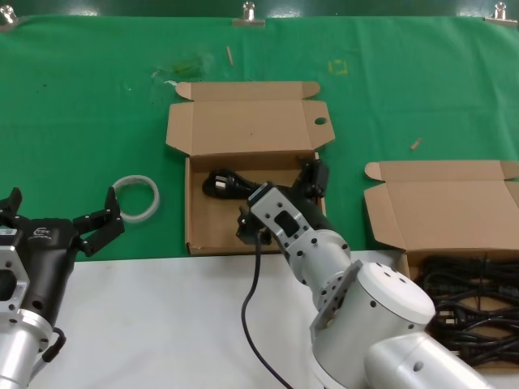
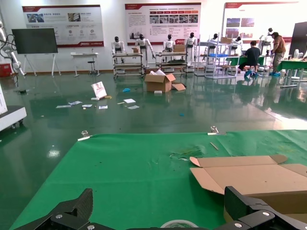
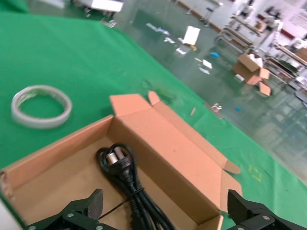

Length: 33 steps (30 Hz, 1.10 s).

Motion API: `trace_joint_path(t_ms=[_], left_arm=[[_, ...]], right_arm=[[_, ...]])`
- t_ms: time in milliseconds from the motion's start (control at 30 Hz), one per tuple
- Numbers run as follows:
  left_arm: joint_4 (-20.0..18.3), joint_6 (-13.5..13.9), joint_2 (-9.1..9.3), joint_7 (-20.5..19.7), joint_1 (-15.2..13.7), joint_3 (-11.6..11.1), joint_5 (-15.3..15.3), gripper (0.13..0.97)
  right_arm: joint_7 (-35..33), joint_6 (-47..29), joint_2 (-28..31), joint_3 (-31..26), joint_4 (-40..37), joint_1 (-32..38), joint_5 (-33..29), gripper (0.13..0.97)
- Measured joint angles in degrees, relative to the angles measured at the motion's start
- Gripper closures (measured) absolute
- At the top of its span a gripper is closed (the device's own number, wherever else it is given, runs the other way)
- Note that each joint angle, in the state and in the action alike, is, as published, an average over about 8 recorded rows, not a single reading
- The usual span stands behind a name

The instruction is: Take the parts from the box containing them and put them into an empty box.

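Cardboard box (image 1: pixel 203 235) holds one cable (image 1: pixel 231 185) under the open right gripper (image 1: pixel 312 180); left gripper (image 1: pixel 61 215) open.

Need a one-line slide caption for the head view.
Right pincer open over centre box holding one cable bundle.

Both arms in view, both tools with fingers spread

The right arm's silver, jointed links reach forward from the lower right, its black two-fingered right tool (image 1: pixel 312 180) held low with fingers apart. The black-cased left arm sits at the lower left, its black left tool (image 1: pixel 61 212) pointing forward, fingers splayed wide, holding nothing.
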Motion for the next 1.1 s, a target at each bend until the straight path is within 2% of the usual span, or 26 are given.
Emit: trace_joint_path(t_ms=[200, 500, 1100], left_arm=[[0.0, 0.0, 0.00, 0.0, 0.0, 0.0, 0.0, 0.132], [0.0, 0.0, 0.00, 0.0, 0.0, 0.0, 0.0, 0.132], [0.0, 0.0, 0.00, 0.0, 0.0, 0.0, 0.0, 0.132]], right_arm=[[6.1, -2.7, 0.0, 3.6, 1.7, -2.6, -4.2, 0.179], [15.5, -7.0, 0.0, 9.3, 4.3, -6.6, -10.8, 0.130], [34.4, -15.5, 0.0, 20.6, 9.5, -14.7, -23.9, 0.129]])
